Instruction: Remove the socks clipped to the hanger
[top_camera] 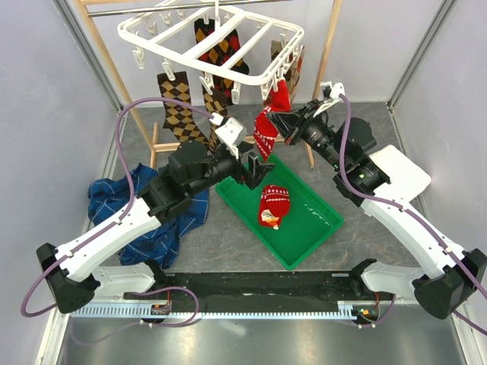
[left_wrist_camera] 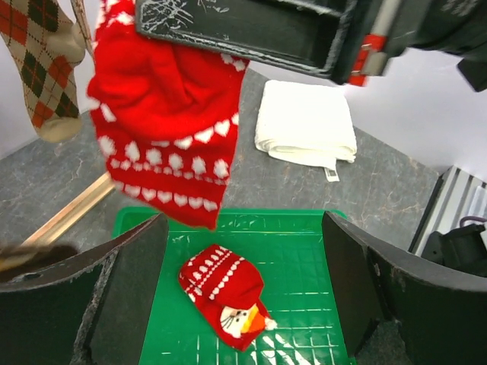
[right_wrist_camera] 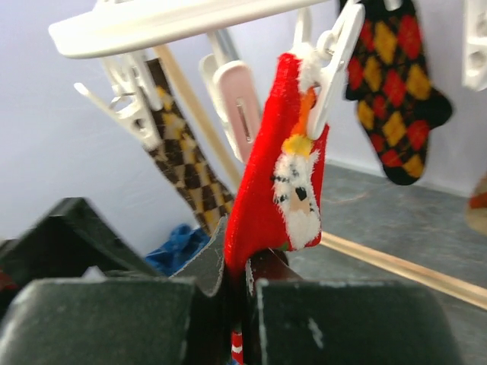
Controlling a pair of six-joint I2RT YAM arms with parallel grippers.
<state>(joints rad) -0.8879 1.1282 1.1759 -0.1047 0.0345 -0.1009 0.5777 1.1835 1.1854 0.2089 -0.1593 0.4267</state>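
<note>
R end effector (right_wrist_camera: 236, 283) clamped on red sock (right_wrist_camera: 270, 198), clip (right_wrist_camera: 335, 65) just above it; pull straight down, slow (L end effector (left_wrist_camera: 240, 283) wide, empty).

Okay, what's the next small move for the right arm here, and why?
Probably pull the right gripper down and away. It is shut on the red sock, which hangs from a white clip on the hanger, so a tug should free it.
</note>
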